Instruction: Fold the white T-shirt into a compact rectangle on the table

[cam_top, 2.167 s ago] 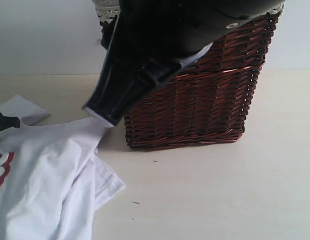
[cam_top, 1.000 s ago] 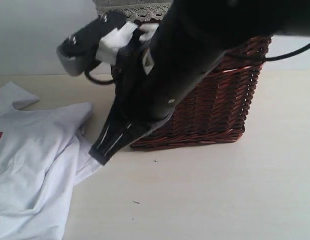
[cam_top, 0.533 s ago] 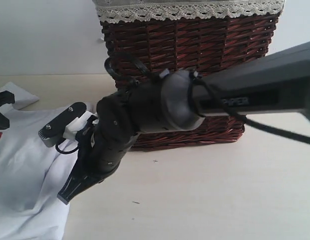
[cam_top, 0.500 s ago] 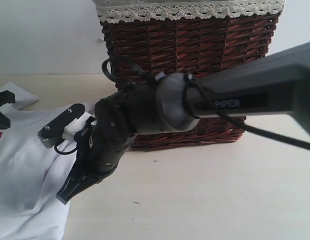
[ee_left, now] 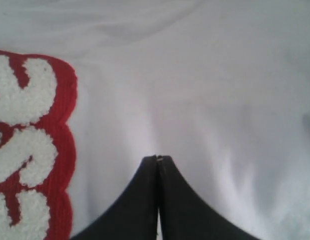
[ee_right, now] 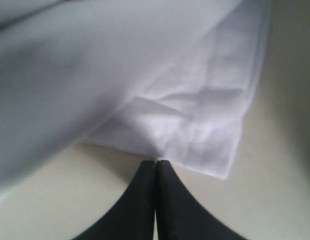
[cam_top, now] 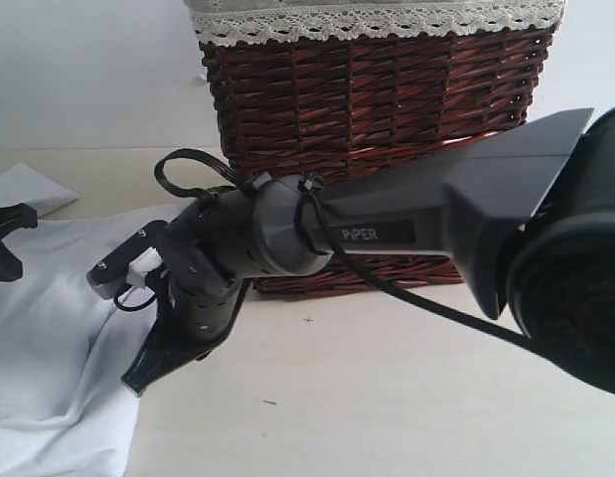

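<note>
T-shirt (cam_top: 49, 338) lies rumpled on the table (cam_top: 436, 397) at the lower left of the exterior view, and it runs off the left and bottom edges of the frame. A sleeve corner pokes out flat near the upper left. A basket (cam_top: 377, 119) of dark brown wicker stands farther back in the middle, with a lace trim (cam_top: 377, 22) along its rim. The right arm (cam_top: 406, 234) reaches in from the right, passing in front of the basket. Its wrist bends down so that the right gripper (cam_top: 138, 381) points down and to the left. The tip sits at the shirt's right edge, where cloth meets bare table, and the jaws look pressed together.

In the left wrist view the left gripper (ee_left: 158, 159) is clenched, its two dark fingers meeting in a thin seam. It sits right over smooth white cloth. No fabric shows between the fingers, and whether the tips press on the shirt cannot be told. Fuzzy white letters (ee_left: 19, 150) outlined in red fill one side of this view.

In the right wrist view the right gripper is clenched too, its tips at the edge of a doubled, creased fold of the shirt. The fold lies flat on the pale table. A larger sweep of cloth overlaps that fold. Whether any fabric is pinched cannot be told.
</note>
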You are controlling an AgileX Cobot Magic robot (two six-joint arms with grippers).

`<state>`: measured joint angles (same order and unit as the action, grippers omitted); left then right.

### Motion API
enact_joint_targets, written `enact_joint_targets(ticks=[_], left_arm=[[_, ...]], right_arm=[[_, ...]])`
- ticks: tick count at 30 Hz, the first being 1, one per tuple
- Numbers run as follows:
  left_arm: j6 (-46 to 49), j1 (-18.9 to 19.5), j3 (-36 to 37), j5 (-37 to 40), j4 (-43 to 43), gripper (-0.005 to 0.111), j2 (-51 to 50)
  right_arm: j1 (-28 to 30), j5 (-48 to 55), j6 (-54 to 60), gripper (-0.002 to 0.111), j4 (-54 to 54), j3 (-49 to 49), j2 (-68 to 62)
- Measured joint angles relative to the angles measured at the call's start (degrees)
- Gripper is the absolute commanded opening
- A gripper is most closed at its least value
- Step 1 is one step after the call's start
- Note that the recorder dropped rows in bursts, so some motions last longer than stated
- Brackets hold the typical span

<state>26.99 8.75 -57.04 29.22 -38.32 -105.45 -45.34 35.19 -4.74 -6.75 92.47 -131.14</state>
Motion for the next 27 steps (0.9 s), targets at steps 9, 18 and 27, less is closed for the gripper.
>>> enact_joint_targets(ticks=[9,18,27], left_arm=[[-1.1,0.0,0.0,-2.7,0.4,0.000,-1.0],[-1.5,1.2,-1.4,-6.2,0.4,0.000,-1.1],[-3.4,2.0,-1.8,-8.7,0.4,0.000,-6.7]], right_arm=[[0.0,-5.5,-8.0,0.000,-8.0,0.2,0.1],[0.4,-8.9,-8.3,0.000,-6.7,0.8,-2.4],[0.7,5.8,-3.2,0.000,-5.3,5.5,-2.8]])
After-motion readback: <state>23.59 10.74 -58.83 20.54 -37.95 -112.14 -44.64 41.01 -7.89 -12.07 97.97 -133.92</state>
